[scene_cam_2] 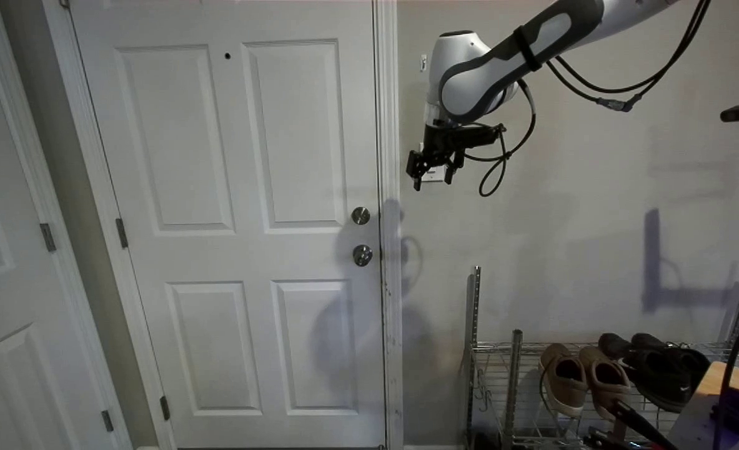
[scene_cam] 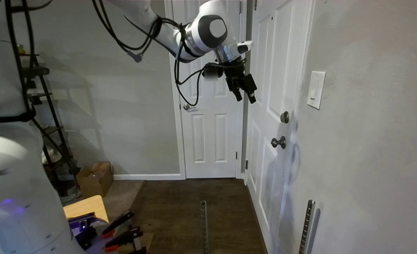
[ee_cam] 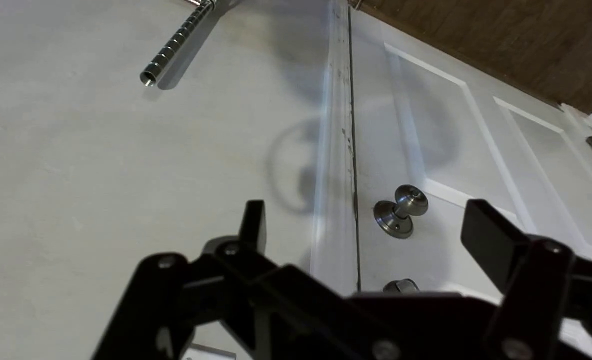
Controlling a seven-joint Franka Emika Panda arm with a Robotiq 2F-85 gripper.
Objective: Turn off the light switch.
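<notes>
The light switch (scene_cam: 316,89) is a white upright plate on the grey wall, right of the white door's frame. In an exterior view the switch (scene_cam_2: 434,174) is mostly hidden behind my gripper; only its lower part shows. In the wrist view just an edge of the switch plate (ee_cam: 208,353) shows at the bottom, left of centre. My black gripper (scene_cam: 246,99) points downward, its fingers spread with nothing between them. It hangs in the air apart from the switch. In the wrist view the gripper (ee_cam: 363,225) has door and wall beyond its open fingers.
The white door carries a deadbolt (scene_cam: 284,117) and a round silver knob (scene_cam: 278,142) below it. A wire rack (scene_cam_2: 494,351) with shoes and upright metal posts stands against the wall below the switch. A cardboard box (scene_cam: 96,178) lies on the floor. Cables hang from the arm.
</notes>
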